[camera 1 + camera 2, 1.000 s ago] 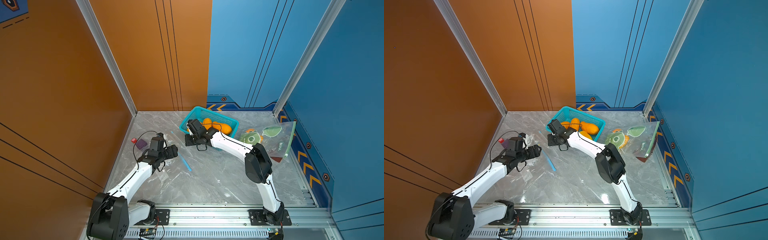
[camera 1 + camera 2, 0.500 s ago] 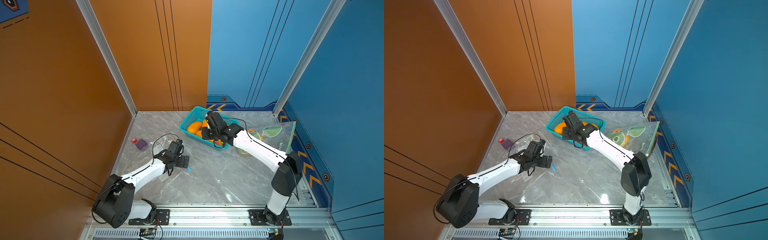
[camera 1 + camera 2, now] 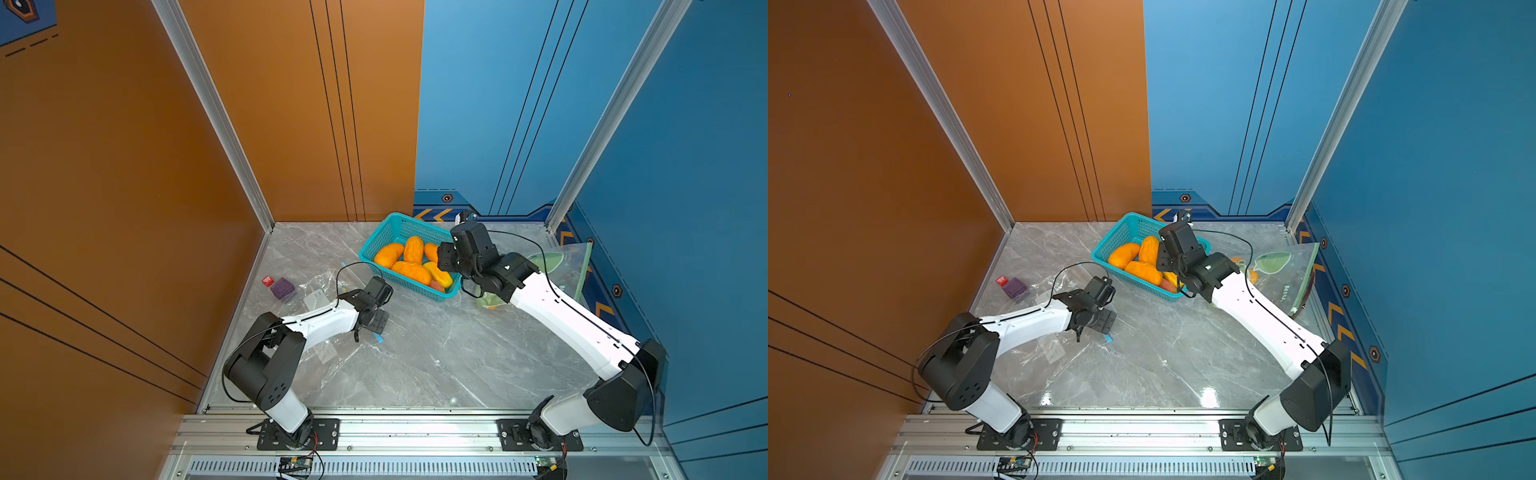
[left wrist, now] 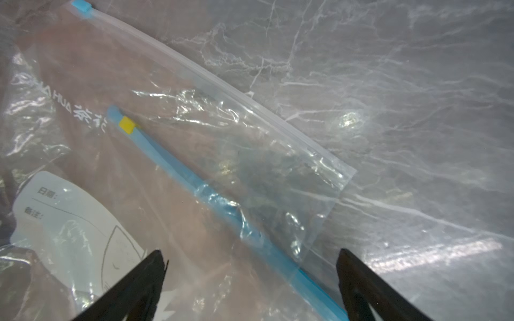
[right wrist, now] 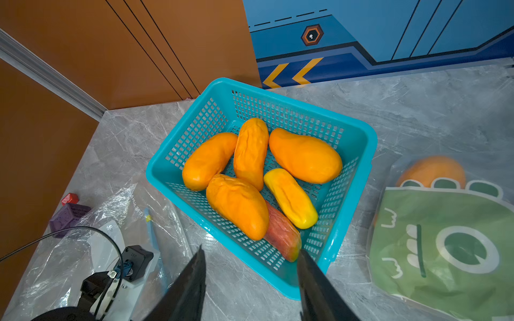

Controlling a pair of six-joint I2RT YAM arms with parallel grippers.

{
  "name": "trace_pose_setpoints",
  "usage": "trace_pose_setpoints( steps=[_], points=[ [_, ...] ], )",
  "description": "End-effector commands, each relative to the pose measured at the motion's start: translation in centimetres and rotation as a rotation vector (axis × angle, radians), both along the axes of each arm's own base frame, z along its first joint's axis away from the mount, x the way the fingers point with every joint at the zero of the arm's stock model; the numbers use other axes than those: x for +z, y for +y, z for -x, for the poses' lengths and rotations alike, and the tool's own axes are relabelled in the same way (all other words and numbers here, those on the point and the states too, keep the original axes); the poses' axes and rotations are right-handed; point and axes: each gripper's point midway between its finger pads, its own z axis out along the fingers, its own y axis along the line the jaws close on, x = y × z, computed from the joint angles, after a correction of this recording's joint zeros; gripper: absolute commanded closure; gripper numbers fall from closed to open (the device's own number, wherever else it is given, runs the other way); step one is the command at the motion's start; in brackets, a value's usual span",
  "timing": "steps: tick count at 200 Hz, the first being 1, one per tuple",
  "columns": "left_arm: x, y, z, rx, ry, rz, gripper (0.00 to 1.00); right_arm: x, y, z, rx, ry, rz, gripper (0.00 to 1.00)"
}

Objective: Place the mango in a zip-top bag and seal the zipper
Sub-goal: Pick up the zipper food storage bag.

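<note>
Six mangoes (image 5: 239, 205) lie heaped in the teal perforated plastic basket (image 5: 278, 111) at the back of the grey marble tabletop (image 5: 417, 111). Five are orange-yellow, and a reddish mango (image 5: 282, 236) is tucked under them by the basket's near wall. The right gripper (image 5: 250, 250) hangs high above the basket's right side, its jaws partly apart and holding nothing. Well to the other side, the clear plastic zip-top bag (image 4: 250, 155) lies flat and crinkled on the marble, a blue strip (image 4: 178, 164) running across it. The left gripper (image 4: 250, 251) hovers over that strip with its jaws spread wide. Beside the basket sits a green printed bag (image 5: 445, 236), and by the orange wall are a purple cube (image 5: 68, 218) and a small red block (image 5: 71, 198)
</note>
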Motion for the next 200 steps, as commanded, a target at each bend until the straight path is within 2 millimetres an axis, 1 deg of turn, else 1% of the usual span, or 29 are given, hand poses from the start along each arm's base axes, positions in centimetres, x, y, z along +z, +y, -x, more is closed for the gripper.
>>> trace_pose_setpoints(
  steps=[1,2,4,6,18,25,27,34,46,55,65,80,97,112,123,137,158,174,187,200],
  points=[
    [-0.5,0.5,-0.2,-0.016,0.023,-0.118,0.07,0.6,-1.1,-0.1,-0.032,-0.028,0.014,0.46],
    [-0.6,0.5,-0.2,-0.016,0.026,-0.121,0.07,0.6,-1.1,-0.1,-0.033,-0.028,0.014,0.46],
    [0.0,0.1,-0.8,-0.014,0.009,-0.113,0.07,0.6,-1.2,-0.1,-0.034,-0.03,0.013,0.46],
    [0.1,0.0,-1.0,-0.015,0.007,-0.115,0.07,0.6,-1.2,-0.1,-0.036,-0.03,0.013,0.45],
    [-0.3,-0.2,-1.3,-0.015,0.02,-0.13,0.12,0.7,-1.4,-0.1,-0.041,-0.032,0.012,0.44],
    [-0.5,-0.2,-1.4,-0.015,0.032,-0.138,0.13,0.6,-1.6,-0.1,-0.048,-0.031,0.012,0.44],
    [-0.5,-0.3,-1.4,-0.016,0.033,-0.138,0.17,0.6,-1.6,-0.1,-0.049,-0.032,0.012,0.44],
    [-0.7,-0.3,-1.4,-0.018,0.042,-0.147,0.23,0.7,-1.9,0.0,-0.057,-0.035,0.013,0.43],
    [-1.0,-0.4,-1.5,-0.021,0.054,-0.155,0.28,0.8,-2.3,0.0,-0.068,-0.04,0.014,0.42],
    [-1.2,-0.5,-1.5,-0.026,0.062,-0.16,0.36,0.9,-2.4,0.0,-0.072,-0.044,0.012,0.42],
    [-1.4,-0.6,-1.6,-0.03,0.068,-0.168,0.42,1.2,-2.6,0.0,-0.075,-0.05,0.007,0.42],
    [-1.5,-0.8,-1.8,-0.035,0.072,-0.178,0.6,1.5,-2.8,0.0,-0.076,-0.058,0.005,0.42],
    [-1.2,-0.7,-2.2,-0.029,0.053,-0.199,0.76,1.7,-2.8,0.1,-0.072,-0.066,0.0,0.42],
    [-0.4,-0.4,-2.9,-0.023,0.018,-0.231,0.91,1.6,-2.7,0.1,-0.065,-0.064,0.0,0.42],
    [0.3,0.0,-3.5,-0.022,-0.014,-0.275,1.0,1.4,-2.6,0.2,-0.059,-0.061,0.001,0.41],
    [1.2,0.7,-4.2,-0.016,-0.052,-0.334,1.0,1.2,-2.3,0.1,-0.045,-0.054,0.003,0.41],
    [3.0,0.9,-4.6,-0.003,-0.101,-0.341,1.0,0.8,-2.2,0.1,-0.04,-0.046,0.007,0.41],
    [5.2,0.8,-4.5,0.011,-0.154,-0.295,1.0,0.8,-2.6,0.1,-0.042,-0.042,-0.001,0.38],
    [7.5,0.6,-4.1,0.009,-0.212,-0.254,1.0,0.6,-2.8,0.1,-0.033,-0.027,-0.027,0.35],
    [10.0,0.3,-3.6,-0.011,-0.277,-0.219,1.0,0.2,-3.1,0.0,-0.017,-0.006,-0.051,0.38]
  ],
)
